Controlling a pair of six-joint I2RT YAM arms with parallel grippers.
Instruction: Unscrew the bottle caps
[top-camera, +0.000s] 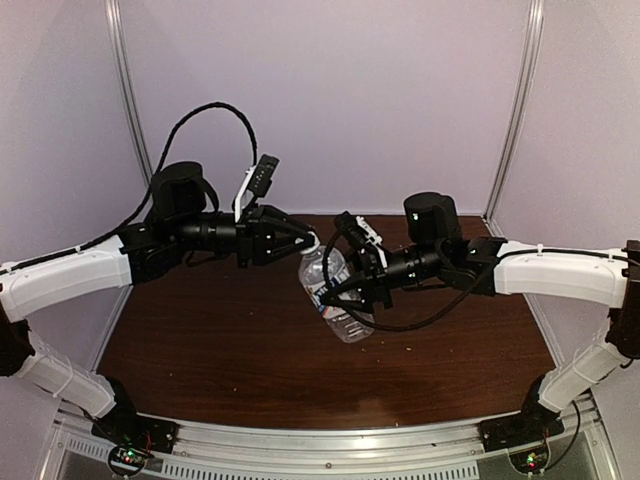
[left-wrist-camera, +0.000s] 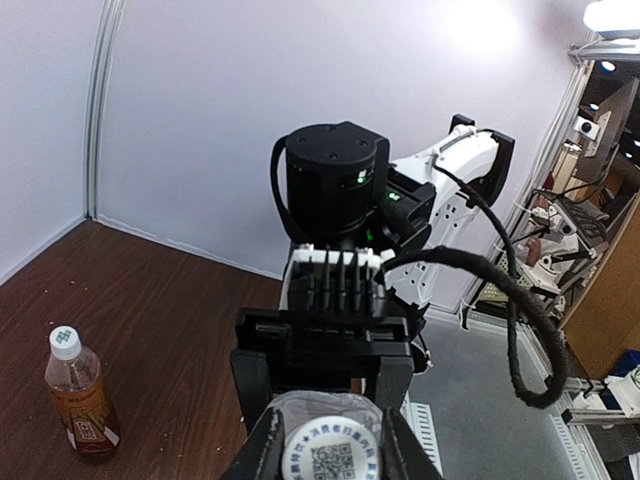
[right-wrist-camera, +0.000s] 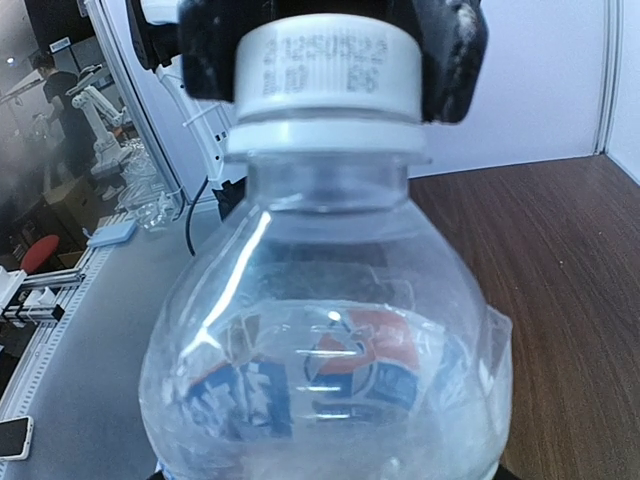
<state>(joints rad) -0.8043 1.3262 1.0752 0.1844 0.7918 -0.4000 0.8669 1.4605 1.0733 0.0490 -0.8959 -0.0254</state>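
The clear bottle (top-camera: 340, 310) with colourless liquid and a white-blue label hangs tilted above the table, held between both arms. My right gripper (top-camera: 347, 290) is shut on its body; in the right wrist view the bottle (right-wrist-camera: 330, 370) fills the frame and hides my own fingers. My left gripper (top-camera: 308, 243) is shut on its white cap (left-wrist-camera: 330, 452), which carries a QR code. The cap (right-wrist-camera: 325, 70) sits on the neck, with the left gripper's black fingers (right-wrist-camera: 455, 50) on either side. The amber bottle (left-wrist-camera: 82, 400) stands upright on the table, white cap (left-wrist-camera: 64, 342) on; the top view does not show it.
The dark wooden table (top-camera: 220, 350) is enclosed by pale walls behind and at the sides. Cables loop from both wrists, one (top-camera: 200, 115) arching above the left arm. A metal rail (top-camera: 330, 445) runs along the near edge.
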